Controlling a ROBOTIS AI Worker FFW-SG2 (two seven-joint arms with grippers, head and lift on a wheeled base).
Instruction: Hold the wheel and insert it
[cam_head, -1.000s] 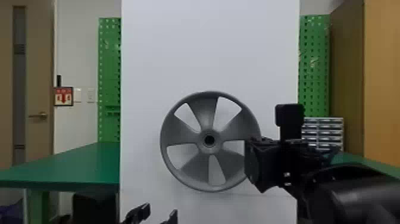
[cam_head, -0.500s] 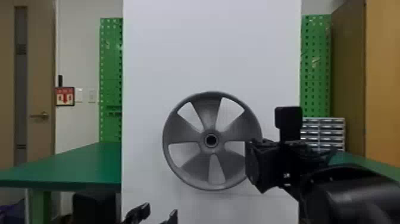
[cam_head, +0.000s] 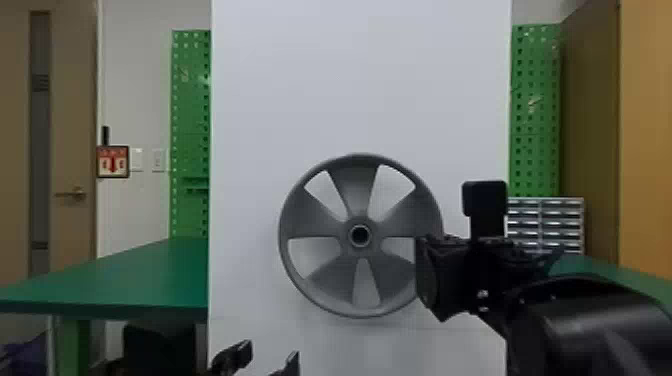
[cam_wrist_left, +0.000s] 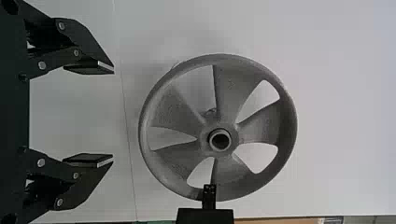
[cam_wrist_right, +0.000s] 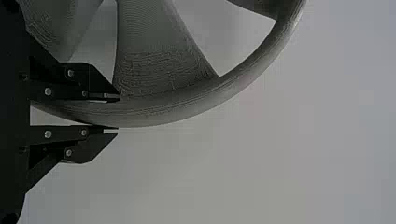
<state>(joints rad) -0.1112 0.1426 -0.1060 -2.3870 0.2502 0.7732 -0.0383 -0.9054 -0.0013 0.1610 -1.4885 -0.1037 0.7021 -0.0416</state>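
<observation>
Gray five-spoke plastic-looking wheel (cam_head: 359, 224) upright before white flat panel (cam_head: 360, 75); black right hand (cam_head: 442, 280) nearly closed, gripping its rim. Black left hand (cam_head: 270, 353) wide open, empty.

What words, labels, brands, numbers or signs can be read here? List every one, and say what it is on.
Red-and-white sign on the wall beside the door: a red arrow pointing down; its small characters are too blurred to read.
Wheel: no text to be made out.
No word, brand or number can be quoted.
</observation>
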